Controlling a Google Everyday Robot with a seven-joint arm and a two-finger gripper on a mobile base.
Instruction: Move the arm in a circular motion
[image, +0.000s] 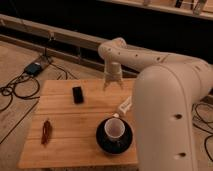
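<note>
The arm (165, 95) is a glossy off-white tube with dark screw holes. Its thick near segment fills the right side of the camera view, and a thinner segment reaches left to an elbow (112, 50). From the elbow it bends down to the gripper (114, 86). The gripper hangs above the back edge of the wooden table (70, 117), pointing down. Its fingers are spread and hold nothing. It is to the right of a small black object (77, 94) and well behind the cup.
A white cup (115, 129) stands on a dark saucer (102, 142) at the table's front. A white object (124, 106) is partly hidden by the arm. A reddish-brown item (46, 131) lies at the front left. Cables (15, 90) and a small box (34, 68) are on the floor at the left.
</note>
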